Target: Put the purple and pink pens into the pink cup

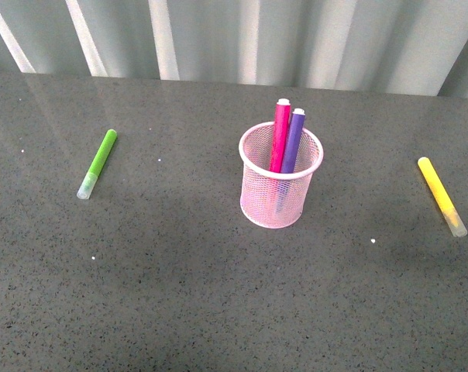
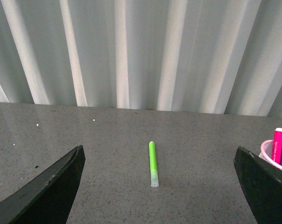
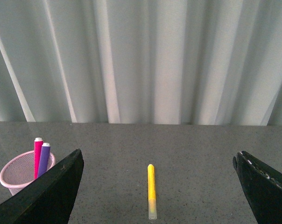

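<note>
The pink cup (image 1: 280,186) stands upright at the middle of the grey table. The pink pen (image 1: 280,136) and the purple pen (image 1: 293,139) stand inside it, side by side, their ends sticking above the rim. The left wrist view catches the pink cup (image 2: 271,154) and both pens at its edge; the right wrist view shows the pink cup (image 3: 17,175) too. Neither arm appears in the front view. My left gripper (image 2: 157,186) is open and holds nothing. My right gripper (image 3: 157,186) is open and empty as well.
A lime-green pen (image 1: 98,163) lies on the table left of the cup, also seen as the green pen (image 2: 153,163) between my left jaws. A yellow pen (image 1: 442,195) lies at the right, the same yellow pen (image 3: 151,190) ahead of my right gripper. A ribbed grey wall (image 1: 234,39) backs the table.
</note>
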`<action>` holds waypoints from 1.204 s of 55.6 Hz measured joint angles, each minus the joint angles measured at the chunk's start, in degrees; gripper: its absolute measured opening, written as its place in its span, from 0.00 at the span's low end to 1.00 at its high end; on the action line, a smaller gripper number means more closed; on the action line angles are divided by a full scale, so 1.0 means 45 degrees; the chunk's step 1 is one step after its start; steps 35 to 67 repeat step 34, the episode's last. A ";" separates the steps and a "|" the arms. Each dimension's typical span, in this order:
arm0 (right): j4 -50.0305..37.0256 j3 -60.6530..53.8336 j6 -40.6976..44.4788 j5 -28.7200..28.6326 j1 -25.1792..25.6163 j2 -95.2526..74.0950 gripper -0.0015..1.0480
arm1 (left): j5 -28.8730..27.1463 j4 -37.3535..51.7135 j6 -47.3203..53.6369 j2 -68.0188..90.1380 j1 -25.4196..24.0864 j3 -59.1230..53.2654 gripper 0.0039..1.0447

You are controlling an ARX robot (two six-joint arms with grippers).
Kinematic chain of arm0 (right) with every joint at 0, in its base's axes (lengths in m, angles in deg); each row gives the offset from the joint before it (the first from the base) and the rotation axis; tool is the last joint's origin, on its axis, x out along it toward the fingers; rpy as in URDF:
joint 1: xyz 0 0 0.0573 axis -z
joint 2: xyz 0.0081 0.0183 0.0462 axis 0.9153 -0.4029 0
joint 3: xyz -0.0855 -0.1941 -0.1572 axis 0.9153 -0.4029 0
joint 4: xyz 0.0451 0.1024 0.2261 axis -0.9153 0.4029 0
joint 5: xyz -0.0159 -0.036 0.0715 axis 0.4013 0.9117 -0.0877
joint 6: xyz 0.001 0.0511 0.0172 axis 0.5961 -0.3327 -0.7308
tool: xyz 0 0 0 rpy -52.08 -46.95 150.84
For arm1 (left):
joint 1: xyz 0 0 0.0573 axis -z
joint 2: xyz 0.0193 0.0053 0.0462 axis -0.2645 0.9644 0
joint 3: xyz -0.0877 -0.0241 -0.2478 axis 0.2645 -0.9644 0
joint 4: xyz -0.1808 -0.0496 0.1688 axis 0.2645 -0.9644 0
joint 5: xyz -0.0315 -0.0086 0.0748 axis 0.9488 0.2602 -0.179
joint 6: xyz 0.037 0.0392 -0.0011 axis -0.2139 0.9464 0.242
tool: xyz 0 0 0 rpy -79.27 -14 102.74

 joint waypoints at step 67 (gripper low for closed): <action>0.0000 0.0000 0.0005 0.0000 0.0000 0.0000 0.93 | 0.0000 0.0000 0.0000 0.0000 0.0000 0.0000 0.94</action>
